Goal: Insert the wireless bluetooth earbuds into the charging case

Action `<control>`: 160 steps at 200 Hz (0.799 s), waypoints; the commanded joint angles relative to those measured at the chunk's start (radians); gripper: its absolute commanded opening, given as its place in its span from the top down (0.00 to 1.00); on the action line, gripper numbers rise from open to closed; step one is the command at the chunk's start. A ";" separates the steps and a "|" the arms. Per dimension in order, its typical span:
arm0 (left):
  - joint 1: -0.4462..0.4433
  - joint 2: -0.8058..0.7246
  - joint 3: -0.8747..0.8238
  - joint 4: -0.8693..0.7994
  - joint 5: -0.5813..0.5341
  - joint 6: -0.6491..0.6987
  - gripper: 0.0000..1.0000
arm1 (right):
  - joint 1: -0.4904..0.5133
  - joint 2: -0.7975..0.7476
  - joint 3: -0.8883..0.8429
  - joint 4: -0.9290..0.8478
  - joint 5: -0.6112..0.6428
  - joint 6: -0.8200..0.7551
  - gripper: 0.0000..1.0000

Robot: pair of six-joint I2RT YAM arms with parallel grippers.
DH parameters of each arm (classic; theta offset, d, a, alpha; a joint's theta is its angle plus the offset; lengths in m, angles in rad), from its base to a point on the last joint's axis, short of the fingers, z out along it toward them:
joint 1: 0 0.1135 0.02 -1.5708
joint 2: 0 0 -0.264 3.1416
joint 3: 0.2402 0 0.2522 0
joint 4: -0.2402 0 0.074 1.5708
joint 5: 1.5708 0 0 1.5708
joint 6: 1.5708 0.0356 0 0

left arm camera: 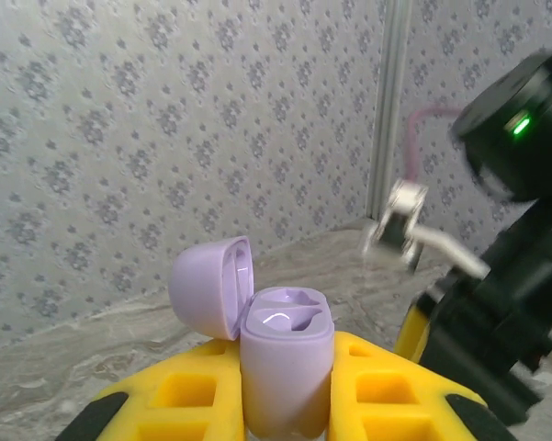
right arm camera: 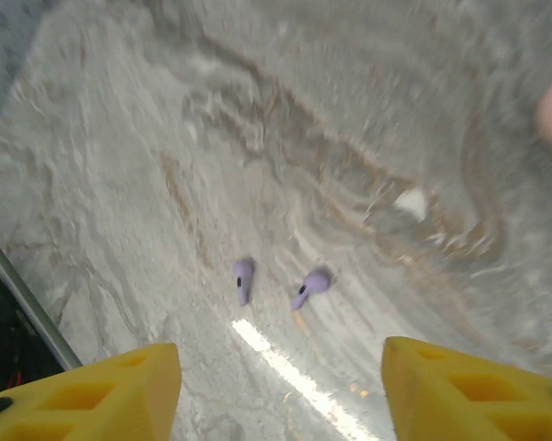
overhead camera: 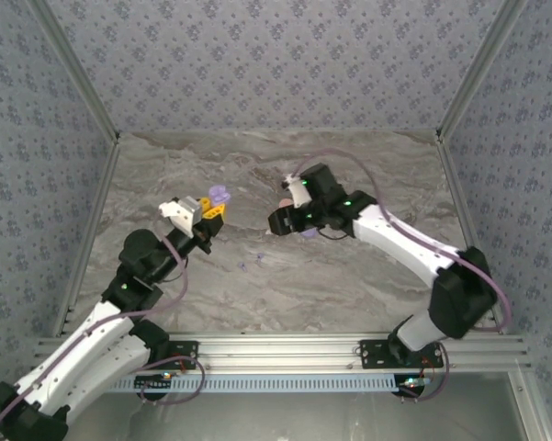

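Left fingers (left arm camera: 179, 395) clamp lilac case (left arm camera: 285, 367); right fingers (right arm camera: 92, 395) gape over 2 earbuds (right arm camera: 243, 278) on marble (right arm camera: 119, 184).

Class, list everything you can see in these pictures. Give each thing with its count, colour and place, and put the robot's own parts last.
charging case: one, lilac, lid open, wells look empty, held up in the left tool
earbuds: two, lilac, lying apart on the table, below the right tool
table: one, grey-brown marble pattern, under everything
walls: three, grey-blue patterned, around the table
arms: two, white and black, reaching in from the near edge
left tool: one, yellow fingers, shut on the charging case
right tool: one, yellow fingers, open, nothing between them
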 commanded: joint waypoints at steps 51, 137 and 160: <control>-0.005 -0.043 -0.001 -0.047 -0.047 0.028 1.00 | 0.099 0.304 0.171 -0.142 0.105 0.075 0.53; -0.005 -0.035 0.000 -0.044 -0.048 0.023 1.00 | 0.139 0.469 0.273 -0.174 0.165 0.057 0.58; -0.005 -0.034 0.000 -0.044 -0.048 0.023 1.00 | 0.141 0.482 0.277 -0.176 0.169 0.060 0.58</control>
